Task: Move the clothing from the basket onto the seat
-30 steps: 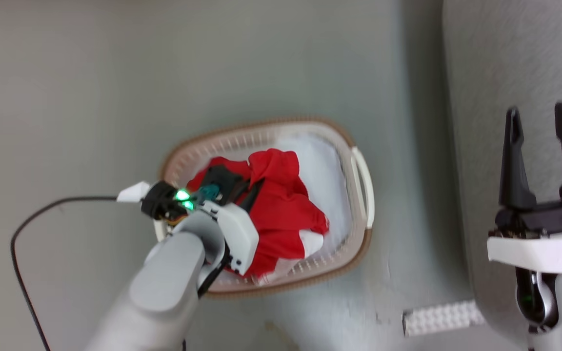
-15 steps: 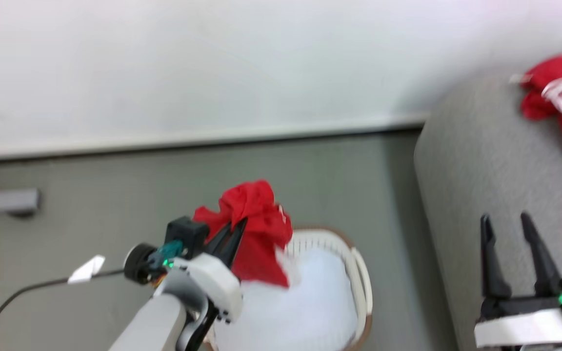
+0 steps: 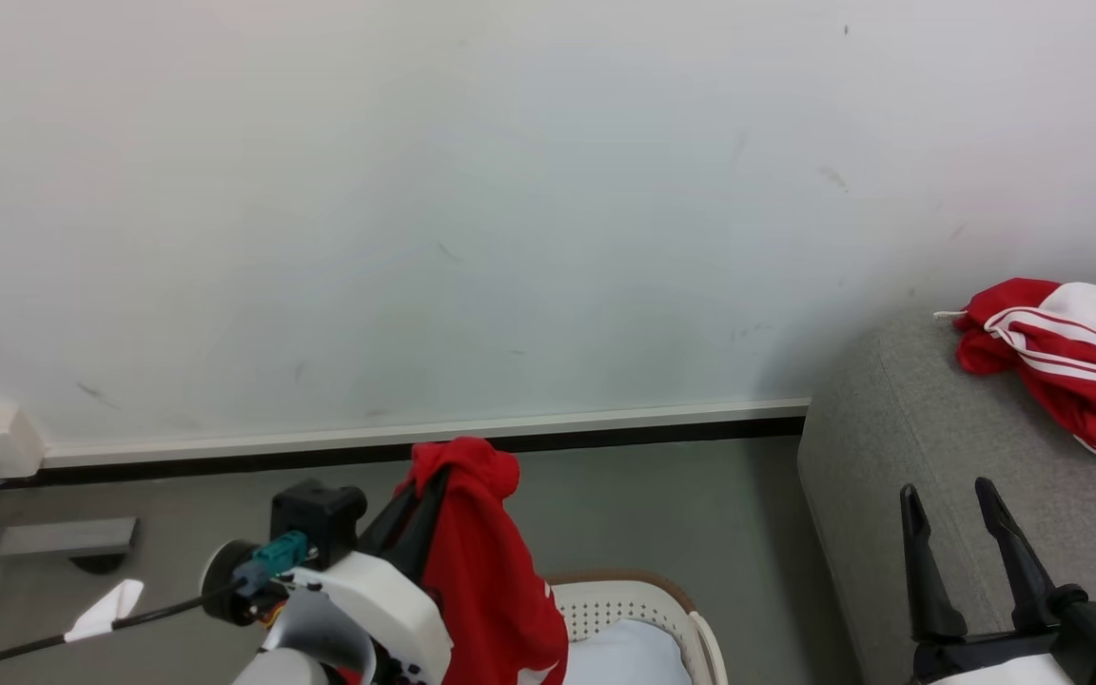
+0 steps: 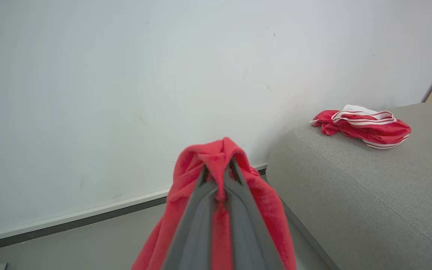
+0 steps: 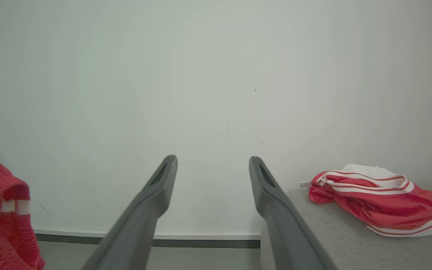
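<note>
A soft red garment [image 3: 486,580] with a bit of white trim hangs bunched from the left gripper [image 3: 434,480], draped down over the left end of the oval cream-white plastic basket [image 3: 610,609] with perforated sides and a brown woven-look rim. Its lower edge runs off the bottom of the head view, so I cannot tell whether it touches the basket. In the left wrist view the left gripper's [image 4: 218,167] 2 dark fingers are pressed together, with a fold of the red fabric [image 4: 264,195] pinched between them near the tips. A flat pale blue-white pad [image 3: 624,656] lies inside the basket. A 2nd red garment [image 3: 1071,371] with white panels and white double stripes lies crumpled on the large light-grey fabric seat [image 3: 890,457], close to the white wall [image 3: 510,190] and well apart from both grippers. The right gripper [image 3: 946,487] hovers over the seat's near edge with its fingers spread wide and nothing between them, as the right wrist view [image 5: 213,160] also shows. The basket stands on the grey floor [image 3: 681,504], just beside the seat.
</note>
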Available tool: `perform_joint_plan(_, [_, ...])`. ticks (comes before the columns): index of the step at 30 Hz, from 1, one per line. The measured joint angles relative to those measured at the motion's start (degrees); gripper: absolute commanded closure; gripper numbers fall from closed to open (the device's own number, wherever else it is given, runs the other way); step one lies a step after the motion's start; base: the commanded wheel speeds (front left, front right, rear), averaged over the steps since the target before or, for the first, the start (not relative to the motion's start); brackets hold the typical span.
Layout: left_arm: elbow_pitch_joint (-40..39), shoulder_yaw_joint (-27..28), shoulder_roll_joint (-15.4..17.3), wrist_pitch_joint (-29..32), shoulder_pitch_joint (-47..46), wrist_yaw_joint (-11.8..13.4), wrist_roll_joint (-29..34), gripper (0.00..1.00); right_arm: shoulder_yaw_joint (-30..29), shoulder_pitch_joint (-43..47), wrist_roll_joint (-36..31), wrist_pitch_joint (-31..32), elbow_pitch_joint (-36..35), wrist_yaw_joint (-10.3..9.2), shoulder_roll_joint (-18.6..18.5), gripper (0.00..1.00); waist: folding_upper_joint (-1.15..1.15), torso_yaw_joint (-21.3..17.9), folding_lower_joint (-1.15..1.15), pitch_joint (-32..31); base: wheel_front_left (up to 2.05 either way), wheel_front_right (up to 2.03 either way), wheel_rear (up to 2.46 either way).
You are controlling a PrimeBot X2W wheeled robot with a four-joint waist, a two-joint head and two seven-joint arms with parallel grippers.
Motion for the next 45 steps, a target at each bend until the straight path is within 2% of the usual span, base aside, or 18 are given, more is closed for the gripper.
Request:
perform_joint_plan(8, [-4.9, 0.0, 0.9, 1.8, 1.4, 1.1, -0.1, 1.0, 3.8, -0.3, -0.5, 0.0, -0.1, 0.0, 0.0, 0.0, 0.0, 0.2, 0.02, 0.1, 0.0, 0.0, 0.0])
perform_joint_plan(15, [-6.5, -0.5, 1.3, 2.7, 1.4, 1.2, -0.1, 1.0, 9.0, -2.6, -0.4, 0.0, -0.6, 0.0, -2.2, 0.0, -0.01, 0.1, 0.03, 0.9, 0.0, 0.0, 0.0])
perform_joint_plan(19, [-7.0, -1.0, 1.3, 3.2, 0.3, 1.1, -0.1, 1.0, 14.6, -5.2, 0.4, 0.0, -0.9, 0.0, -4.5, 0.0, 0.0, 0.1, 0.02, 1.2, 0.0, 0.0, 0.0])
perform_joint_plan(26, [-7.9, -2.2, 1.2, 4.4, -1.6, 0.3, -0.1, 1.0, 29.8, -12.3, 3.8, 0.0, 0.0, 0.0, -8.0, 0.0, 0.0, 0.4, 0.03, 1.4, 0.0, 0.0, 0.0])
perform_joint_plan(32, [-10.4, -3.6, 0.9, 5.9, -2.2, -0.3, -0.1, 1.0, 39.0, -18.4, 4.3, 0.0, 3.4, 0.0, -7.1, 0.0, -0.01, 1.0, 0.03, 1.6, 0.0, 0.0, 0.0])
perform_joint_plan(36, [-12.4, -4.6, 1.0, 6.9, -2.9, -0.6, 0.0, 1.0, 40.5, -22.3, 2.5, 0.0, 7.4, 0.0, -4.8, 0.0, -0.01, 1.2, 0.03, 1.8, 0.0, 0.0, 0.0])
perform_joint_plan(42, [-14.2, -6.2, 0.5, 8.4, -3.2, -0.9, 0.0, 1.0, 41.1, -26.4, -2.6, 0.0, 17.4, 0.0, -1.5, 0.0, -0.01, 1.4, 0.03, 2.0, 0.0, 0.0, 0.0])
perform_joint_plan(45, [-14.8, -6.9, 0.2, 8.9, -3.2, -1.0, 0.0, 1.0, 41.5, -27.9, -2.8, 0.0, 21.3, 0.0, -0.5, 0.0, 0.0, 1.4, 0.03, 2.1, 0.0, 0.0, 0.0])
